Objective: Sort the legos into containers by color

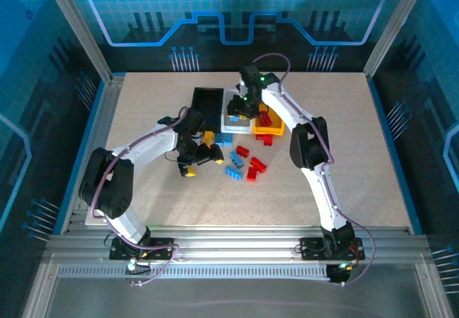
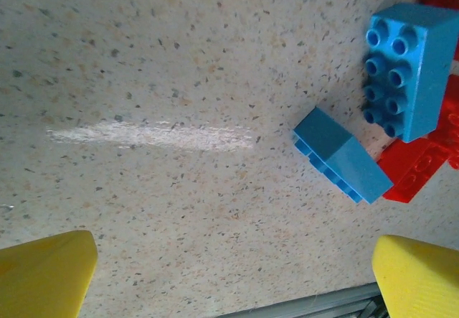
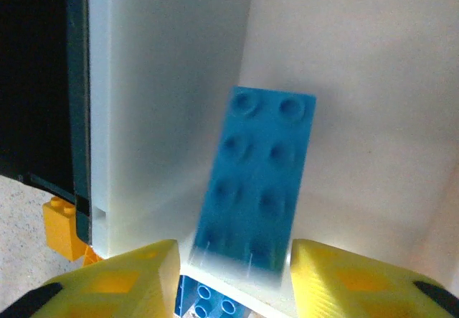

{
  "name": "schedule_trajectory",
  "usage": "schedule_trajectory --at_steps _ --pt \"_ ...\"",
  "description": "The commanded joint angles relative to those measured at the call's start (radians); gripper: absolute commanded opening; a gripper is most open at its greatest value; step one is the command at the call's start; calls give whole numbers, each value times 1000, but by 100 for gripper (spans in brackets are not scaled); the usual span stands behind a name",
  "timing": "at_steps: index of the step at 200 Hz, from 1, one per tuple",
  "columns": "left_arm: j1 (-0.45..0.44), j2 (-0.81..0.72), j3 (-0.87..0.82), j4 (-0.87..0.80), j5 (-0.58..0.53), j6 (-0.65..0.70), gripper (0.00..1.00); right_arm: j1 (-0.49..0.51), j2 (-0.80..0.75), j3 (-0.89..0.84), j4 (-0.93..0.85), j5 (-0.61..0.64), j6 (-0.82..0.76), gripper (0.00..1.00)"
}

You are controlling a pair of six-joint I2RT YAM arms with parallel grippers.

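My right gripper hangs open over the white bin. A blue brick lies between and just past its yellow fingertips, studs up, its near end blurred and clear of the left finger. From above, that gripper is over the white bin, between the black bin and the yellow bin. My left gripper is open low over bare table, with a studded blue brick, a tipped blue brick and red bricks ahead to its right.
Loose red, blue and yellow bricks lie on the table in front of the bins. An orange brick sits against the black bin. Another blue brick shows under the right fingertips.
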Motion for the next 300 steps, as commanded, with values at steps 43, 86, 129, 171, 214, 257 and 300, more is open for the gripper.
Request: schedule_trajectory --at_steps 43,86,129,171,214,257,300 --pt "-37 57 86 -6 32 53 99 17 -102 -58 -38 13 -29 52" --pt "-54 74 110 11 20 40 99 77 -312 -241 -61 92 -121 53" --pt "-19 -47 5 43 -61 -17 99 181 -529 -576 -65 140 -230 52" --pt "140 -216 -225 77 -18 -81 99 310 -605 -775 -40 178 -298 52" --pt "194 -344 -353 97 15 -102 99 363 -553 -796 -5 196 -356 52" --pt "194 -395 -410 121 40 -128 99 371 -478 -732 -30 221 -414 52" --pt "199 -418 -424 104 34 -113 99 371 -410 -673 -46 256 -423 52"
